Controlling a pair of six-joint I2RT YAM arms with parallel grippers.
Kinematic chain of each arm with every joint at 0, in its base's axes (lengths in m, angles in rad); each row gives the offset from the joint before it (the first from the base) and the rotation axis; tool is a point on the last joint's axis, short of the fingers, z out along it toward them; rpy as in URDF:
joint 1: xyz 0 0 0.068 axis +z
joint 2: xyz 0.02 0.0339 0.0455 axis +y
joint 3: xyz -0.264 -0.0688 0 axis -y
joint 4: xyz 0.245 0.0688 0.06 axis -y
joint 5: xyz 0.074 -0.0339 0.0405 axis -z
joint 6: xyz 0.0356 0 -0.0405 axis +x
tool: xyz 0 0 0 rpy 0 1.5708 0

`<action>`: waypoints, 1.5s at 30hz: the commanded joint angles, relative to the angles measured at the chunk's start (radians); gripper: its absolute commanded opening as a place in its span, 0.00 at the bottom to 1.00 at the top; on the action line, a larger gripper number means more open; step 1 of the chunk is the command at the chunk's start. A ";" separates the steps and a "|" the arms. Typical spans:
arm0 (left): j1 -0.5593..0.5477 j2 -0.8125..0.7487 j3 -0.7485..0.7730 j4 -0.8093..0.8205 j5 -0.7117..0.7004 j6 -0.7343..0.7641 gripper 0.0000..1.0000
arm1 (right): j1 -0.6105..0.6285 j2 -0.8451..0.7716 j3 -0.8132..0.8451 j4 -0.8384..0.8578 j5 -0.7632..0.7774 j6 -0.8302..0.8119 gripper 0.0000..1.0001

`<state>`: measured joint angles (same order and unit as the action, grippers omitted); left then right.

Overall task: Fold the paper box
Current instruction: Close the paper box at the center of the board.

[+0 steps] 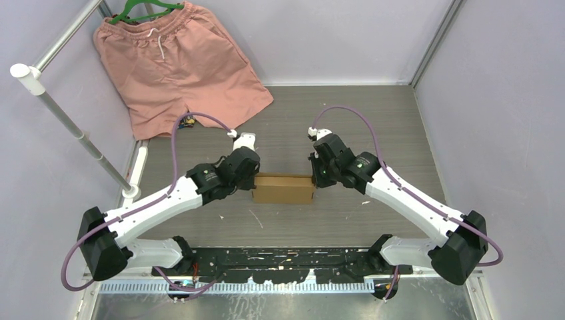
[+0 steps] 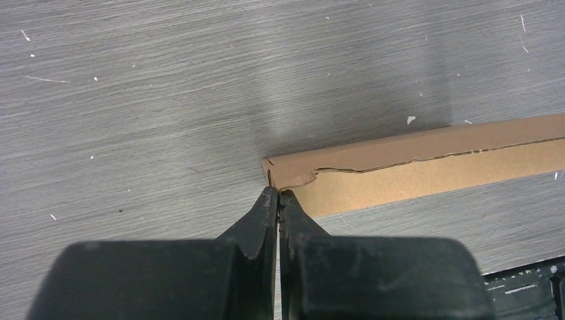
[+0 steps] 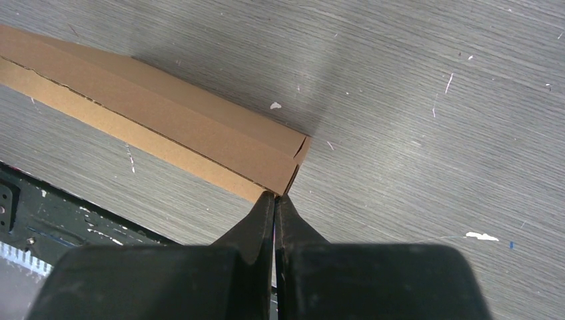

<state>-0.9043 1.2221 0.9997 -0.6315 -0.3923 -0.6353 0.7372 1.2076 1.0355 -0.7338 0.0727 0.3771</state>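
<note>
- The paper box [image 1: 284,189] lies closed and flat near the middle of the table [image 1: 373,120], its long axis running from 9 to 3 o'clock.
- The left gripper [image 2: 278,193] has its jaws pressed together, empty, with the tips at the box's 9 o'clock end. The right gripper [image 3: 274,197] is likewise closed on nothing at the 3 o'clock end.
- The step looks like squaring or pressing in the two ends. To do it well, both arms should push inward evenly so the box neither slides nor swivels. The tips should stay low on the end faces, clear of the ragged top seam near the left corner.
- From above, the wrists cover both ends, so I cannot tell whether the end flaps are tucked.
- In the wrist views, actual contact between tips and cardboard is hard to judge. Each view also cuts off the box's far end.
</note>
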 commanded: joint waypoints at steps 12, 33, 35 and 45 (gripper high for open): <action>-0.092 -0.025 -0.085 0.144 0.052 -0.093 0.00 | 0.015 -0.045 -0.052 0.145 -0.101 0.047 0.01; -0.149 -0.074 -0.157 0.182 -0.022 -0.110 0.00 | 0.038 -0.066 -0.090 0.172 -0.078 0.009 0.01; -0.152 -0.084 -0.172 0.192 -0.028 -0.110 0.00 | 0.041 -0.070 -0.093 0.174 -0.077 0.004 0.01; -0.170 -0.114 -0.229 0.247 -0.059 -0.110 0.00 | 0.062 -0.083 -0.123 0.201 -0.018 -0.011 0.01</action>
<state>-1.0313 1.0992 0.8135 -0.4553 -0.5854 -0.7002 0.7685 1.1263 0.9337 -0.6456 0.1009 0.3614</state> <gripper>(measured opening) 0.010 0.057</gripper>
